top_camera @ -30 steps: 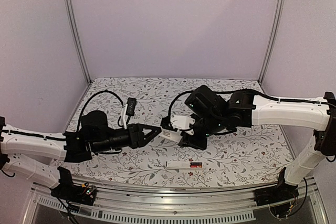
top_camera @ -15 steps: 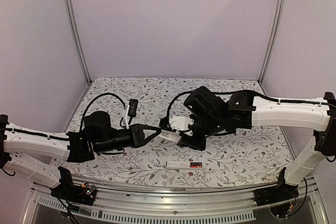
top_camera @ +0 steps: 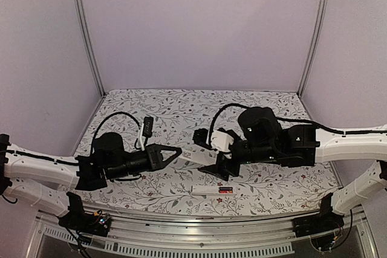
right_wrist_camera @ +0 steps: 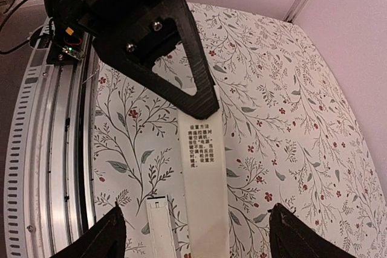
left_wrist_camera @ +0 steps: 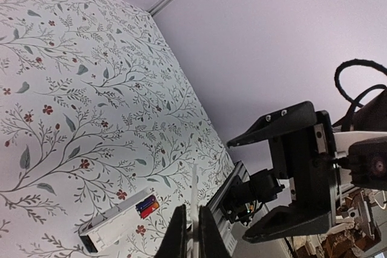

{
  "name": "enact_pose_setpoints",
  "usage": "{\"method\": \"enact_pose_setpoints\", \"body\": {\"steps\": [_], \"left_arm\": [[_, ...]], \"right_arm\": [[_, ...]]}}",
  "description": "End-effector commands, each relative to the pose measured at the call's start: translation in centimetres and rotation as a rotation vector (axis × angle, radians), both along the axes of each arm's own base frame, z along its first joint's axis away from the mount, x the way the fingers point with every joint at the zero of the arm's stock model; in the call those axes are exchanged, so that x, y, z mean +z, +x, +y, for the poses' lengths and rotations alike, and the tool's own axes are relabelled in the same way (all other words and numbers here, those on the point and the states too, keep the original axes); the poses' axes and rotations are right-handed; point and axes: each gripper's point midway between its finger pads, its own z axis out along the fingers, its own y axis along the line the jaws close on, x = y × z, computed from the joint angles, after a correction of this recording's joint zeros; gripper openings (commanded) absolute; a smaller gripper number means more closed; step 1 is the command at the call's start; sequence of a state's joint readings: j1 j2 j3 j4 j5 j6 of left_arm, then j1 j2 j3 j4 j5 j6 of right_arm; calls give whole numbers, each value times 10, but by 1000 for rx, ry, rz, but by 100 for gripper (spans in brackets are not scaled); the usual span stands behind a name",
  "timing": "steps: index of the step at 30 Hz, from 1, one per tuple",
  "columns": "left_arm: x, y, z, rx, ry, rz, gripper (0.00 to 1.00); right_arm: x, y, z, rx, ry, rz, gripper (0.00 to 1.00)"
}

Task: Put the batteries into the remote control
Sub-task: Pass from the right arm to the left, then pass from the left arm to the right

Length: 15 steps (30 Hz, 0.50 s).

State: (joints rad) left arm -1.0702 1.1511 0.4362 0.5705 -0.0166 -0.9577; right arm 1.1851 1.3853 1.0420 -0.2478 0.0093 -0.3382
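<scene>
Batteries (left_wrist_camera: 147, 205) inside remote control (left_wrist_camera: 112, 224)

The remote control (right_wrist_camera: 161, 229) and white cover plate (right_wrist_camera: 204, 179) run off the right wrist view's bottom edge (plate's top hidden inside the left gripper (right_wrist_camera: 202, 106)). From above, the batteries (top_camera: 225, 190) are mere specks.

The left arm (top_camera: 42, 167) lay low, stretched from the 8 o'clock corner with its wrist pointing toward 3 o'clock. The left gripper (top_camera: 176, 151) was pinched tight on one end of a thin white cover plate (right_wrist_camera: 202, 167). The right arm (top_camera: 351, 146) came in from 3 o'clock, wrist aimed at 9 o'clock. The right gripper (top_camera: 210, 153) faced the left one tip to tip, its jaws spread wide on either side of the plate, clear of it.
</scene>
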Motion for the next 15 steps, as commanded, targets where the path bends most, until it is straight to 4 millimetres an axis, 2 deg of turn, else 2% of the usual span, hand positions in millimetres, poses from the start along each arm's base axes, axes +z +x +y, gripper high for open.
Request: {"method": "enact_pose_setpoints", "body": {"steps": [1,5,9,15], "left_arm": [[11,5,6,34,-47,-17,0],[13,6,7,37,-49,-24,0],[14,5,6,31,-49,-25,0],[12,4,7,29,-48,-22,0]], "right_arm": [[35,-6,20,70,182,-97,79],[16,-5,31,78,135,-112,78],[3,7,37,33,104,-133,76],[1,18,34,-23,90,-164,52]]}}
